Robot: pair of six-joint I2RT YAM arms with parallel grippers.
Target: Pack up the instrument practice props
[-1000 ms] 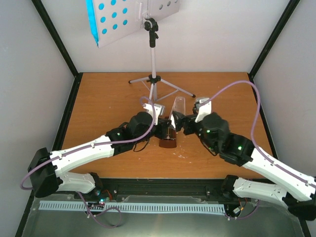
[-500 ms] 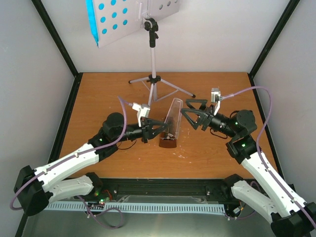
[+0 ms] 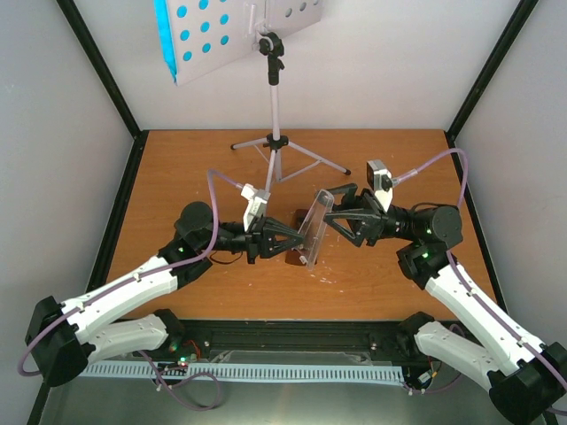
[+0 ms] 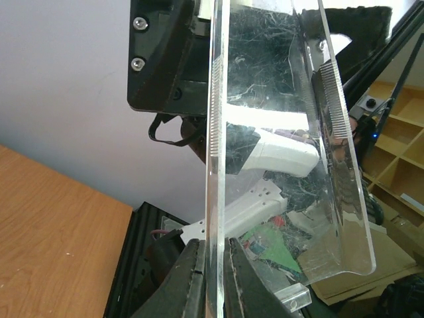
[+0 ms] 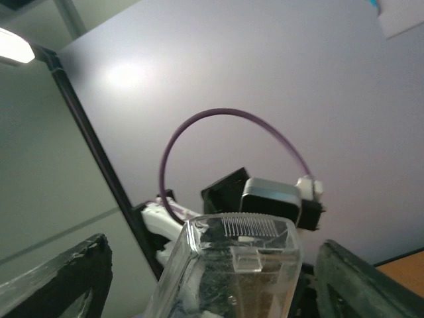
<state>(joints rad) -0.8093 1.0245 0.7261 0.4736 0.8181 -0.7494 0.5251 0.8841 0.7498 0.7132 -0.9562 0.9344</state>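
The clear metronome cover (image 3: 313,232) is held tilted above the table's middle. My left gripper (image 3: 295,241) is shut on one of its walls; in the left wrist view the fingers (image 4: 192,278) pinch the cover's edge (image 4: 217,165). My right gripper (image 3: 330,217) is open, with its jaws spread wide on either side of the cover (image 5: 232,265) and not touching it. A dark brown shape (image 3: 294,219), probably the metronome, sits just behind the cover. The white tripod music stand (image 3: 275,115) stands at the back, with a blue sheet (image 3: 163,35) on its perforated desk (image 3: 213,35). No white sheet shows.
The stand's thin legs (image 3: 306,158) spread over the back of the wooden table (image 3: 177,177), just behind both grippers. Grey walls with black frame posts (image 3: 106,80) close in the left, right and back sides.
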